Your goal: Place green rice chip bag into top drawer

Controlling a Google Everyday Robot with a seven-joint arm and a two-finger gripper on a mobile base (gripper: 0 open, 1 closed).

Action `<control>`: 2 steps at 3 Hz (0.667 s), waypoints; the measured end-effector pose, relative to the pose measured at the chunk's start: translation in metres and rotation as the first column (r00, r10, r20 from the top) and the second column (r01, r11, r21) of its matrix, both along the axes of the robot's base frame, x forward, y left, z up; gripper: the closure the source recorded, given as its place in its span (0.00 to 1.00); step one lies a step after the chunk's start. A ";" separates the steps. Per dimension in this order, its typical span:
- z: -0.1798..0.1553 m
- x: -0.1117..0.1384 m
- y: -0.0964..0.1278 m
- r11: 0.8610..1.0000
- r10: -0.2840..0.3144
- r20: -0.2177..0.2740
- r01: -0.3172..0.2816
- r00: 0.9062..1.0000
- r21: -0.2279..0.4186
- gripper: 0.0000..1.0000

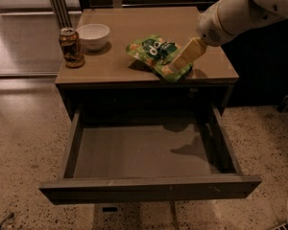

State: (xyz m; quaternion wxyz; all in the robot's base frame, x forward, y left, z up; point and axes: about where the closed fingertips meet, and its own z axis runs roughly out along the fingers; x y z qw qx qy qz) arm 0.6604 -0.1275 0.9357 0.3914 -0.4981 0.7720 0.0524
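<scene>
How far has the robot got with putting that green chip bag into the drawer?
Done: the top drawer is already pulled wide open. In hand: the gripper is at the right end of the green rice chip bag, which lies on the tabletop, not yet lifted. Left: grasp the bag, lift it off the table, bring it forward and set it down in the drawer.
</scene>
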 end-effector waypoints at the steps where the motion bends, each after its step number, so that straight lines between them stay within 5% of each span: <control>1: -0.025 0.023 0.013 1.000 -0.026 0.003 0.026 1.000 0.015 0.00; 2: -0.050 0.045 0.018 0.998 -0.063 -0.018 0.063 0.998 0.008 0.00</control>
